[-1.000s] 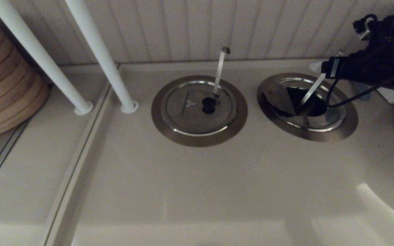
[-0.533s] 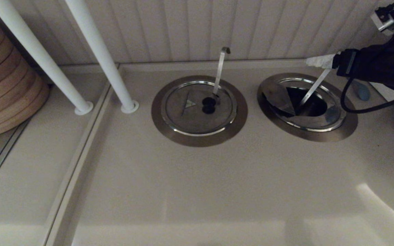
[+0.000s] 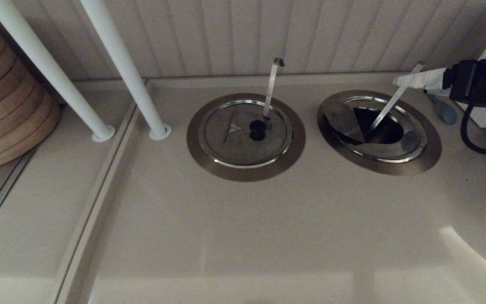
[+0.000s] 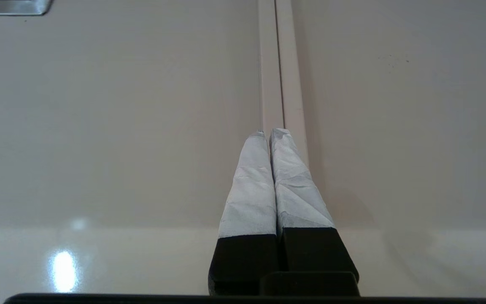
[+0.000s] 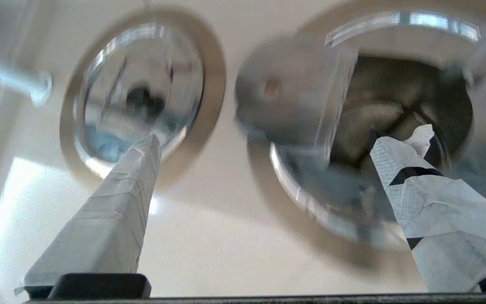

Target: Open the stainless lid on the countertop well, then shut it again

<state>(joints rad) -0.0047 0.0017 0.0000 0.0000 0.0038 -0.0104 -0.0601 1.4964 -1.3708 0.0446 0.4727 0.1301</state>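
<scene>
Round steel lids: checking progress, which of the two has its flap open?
The round brushed-steel lid with the straight-handled utensil; its wedge flap is folded back, exposing the dark well.

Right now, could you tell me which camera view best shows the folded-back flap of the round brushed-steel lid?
The head view: the stainless lid sits sharp, flap folded back over the dark countertop well. The right wrist view shows it blurred; the left wrist view shows only counter.

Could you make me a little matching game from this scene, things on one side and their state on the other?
Things:
1. right gripper
2. left gripper
3. stainless lid
4. other lid

States:
a. flat and closed, hook-tipped handle standing in it
b. fingers pressed together over bare counter
c. flap folded back, dark countertop well showing
d. fingers spread apart, holding nothing

Pairs: 1-d, 2-b, 3-c, 4-a
</scene>
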